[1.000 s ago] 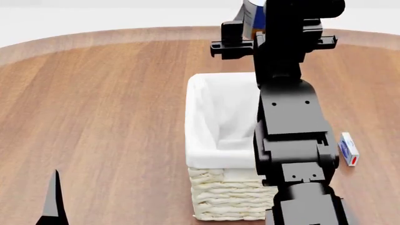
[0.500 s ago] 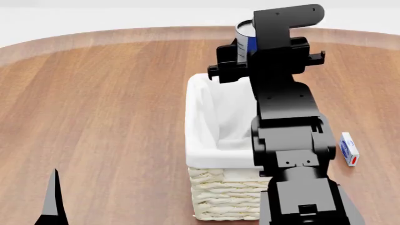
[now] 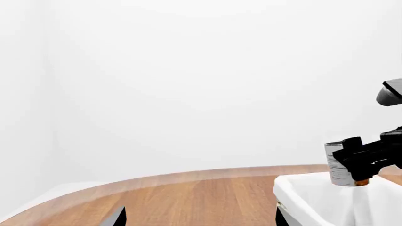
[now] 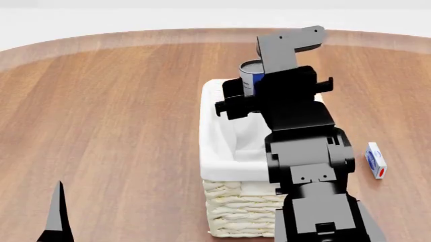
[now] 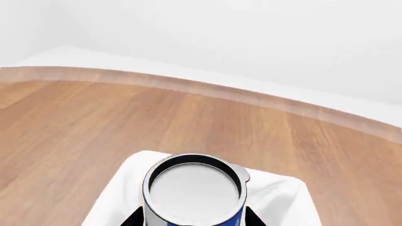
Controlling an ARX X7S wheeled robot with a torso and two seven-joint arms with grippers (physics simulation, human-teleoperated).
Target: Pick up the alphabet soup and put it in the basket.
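Alphabet soup point(image 4: 251, 75) upright, white lid up, blue label showing, clamped between the jaws of the right gripper point(image 4: 259, 96) and held in the air over the far end of the basket point(image 4: 222, 146), above the white cloth liner and not touching it. Basket stands on the wooden tabletop point(image 4: 114, 111), woven cream wall visible at its near end; a small blue-and-white box point(image 4: 376, 160) lies on the tabletop just beyond the right arm. Left gripper point(image 4: 57, 217) low at the near left, well apart from everything, both dark fingertips in view, set wide apart.
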